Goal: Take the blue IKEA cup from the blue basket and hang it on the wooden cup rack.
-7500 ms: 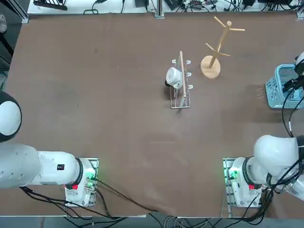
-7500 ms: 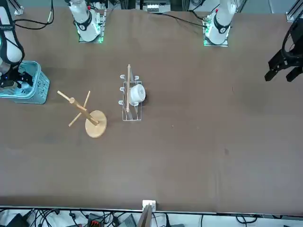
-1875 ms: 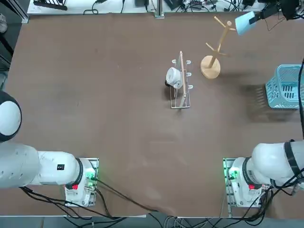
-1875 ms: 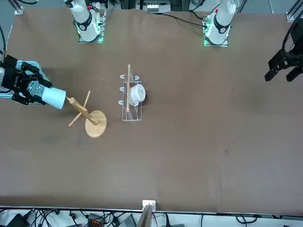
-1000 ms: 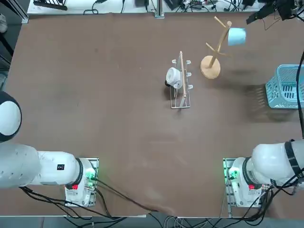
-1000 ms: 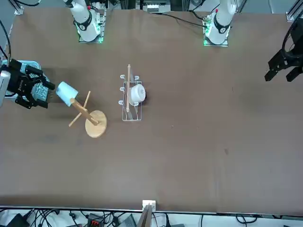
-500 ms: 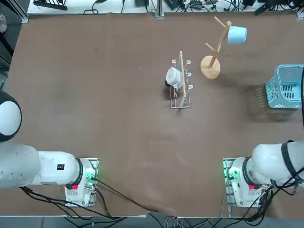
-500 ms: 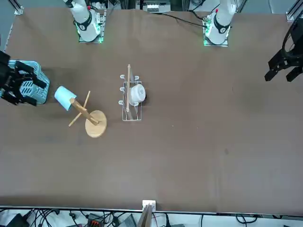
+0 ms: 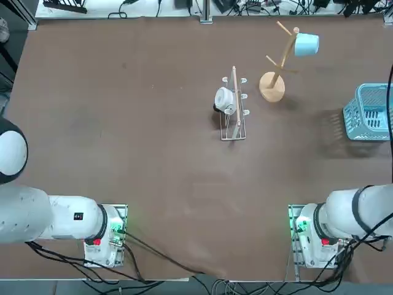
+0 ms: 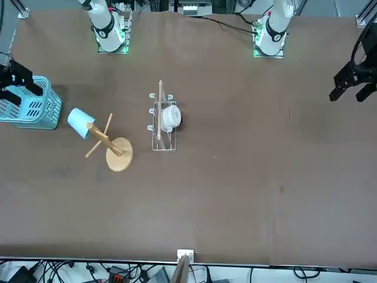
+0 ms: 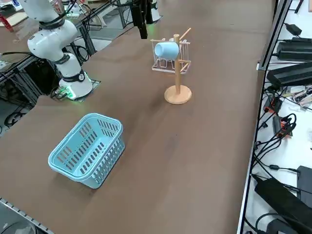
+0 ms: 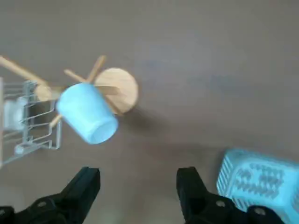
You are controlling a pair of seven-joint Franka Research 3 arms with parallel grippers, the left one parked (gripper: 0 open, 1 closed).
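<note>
The blue IKEA cup hangs on its side on an upper peg of the wooden cup rack, mouth toward the pole. The right side view shows the cup on the rack too. My right gripper is open and empty, raised well clear of the cup. From the front, the gripper shows at the picture's left edge over the blue basket. The basket holds nothing.
A flat wire-and-wood rack carrying a white cup stands just beside the wooden rack. The parked left arm's gripper hangs near the table's other side. Cables and equipment line the table edge.
My right gripper has drawn back from the rack toward the basket and the table's side. The blue cup stays on its peg, unmoved.
</note>
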